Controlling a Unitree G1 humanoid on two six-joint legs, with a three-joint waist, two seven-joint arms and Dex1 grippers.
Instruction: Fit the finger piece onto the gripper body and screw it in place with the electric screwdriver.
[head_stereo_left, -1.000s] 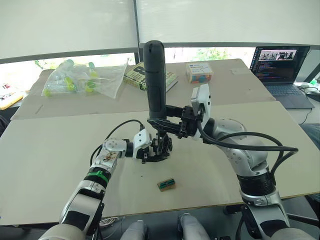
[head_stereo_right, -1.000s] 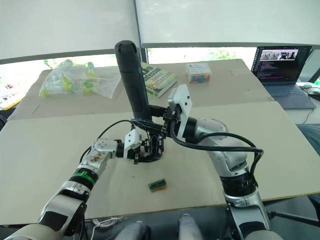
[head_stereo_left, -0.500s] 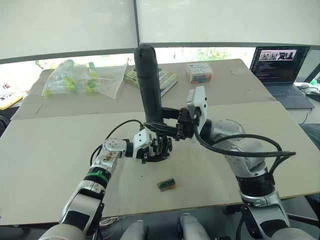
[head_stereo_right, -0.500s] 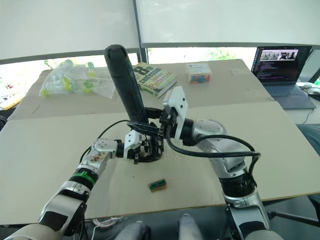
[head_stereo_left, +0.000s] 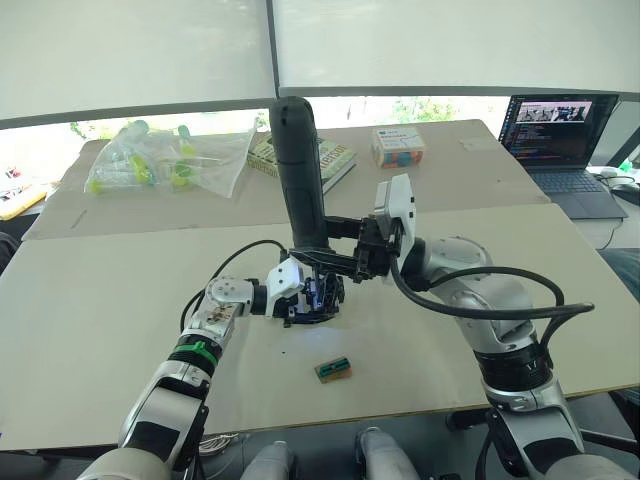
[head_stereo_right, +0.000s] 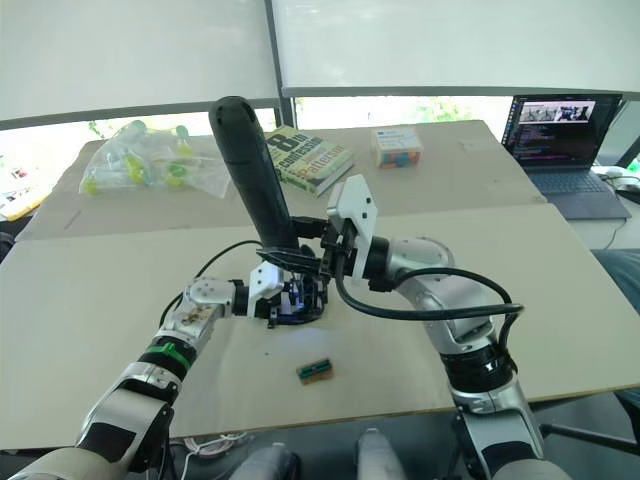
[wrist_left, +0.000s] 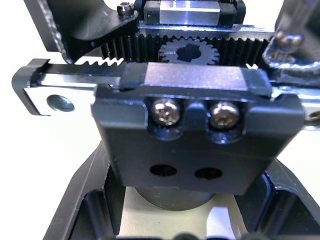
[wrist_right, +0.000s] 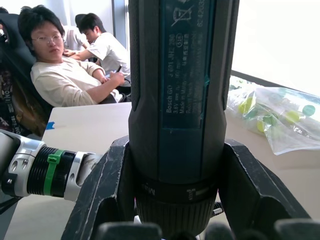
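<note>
Black plastic fills the middle of the worktop (head_stereo_left: 90, 300): the right claw (head_stereo_left: 335, 255) is clamped around the lower end of the electric screwdriver (head_stereo_left: 298, 170), which stands nearly upright, leaning a little to the robot's left, tip down over the gripper body (head_stereo_left: 318, 298). A small bluish glow shows at the tip, right at the mechanism. The left claw (head_stereo_left: 300, 300) grips the gripper body from the left, steadying it on the board; its fingers are closed on it. Up close in the left wrist view, the finger piece (wrist_left: 192, 135) looks seated on the body's rail, with two screw heads in and two holes below them empty. So the fitting seems done and the driving is under way, with fastening probably left to finish. A small tan-and-green block (head_stereo_left: 333, 369) lies apart, nearer the robot.
</note>
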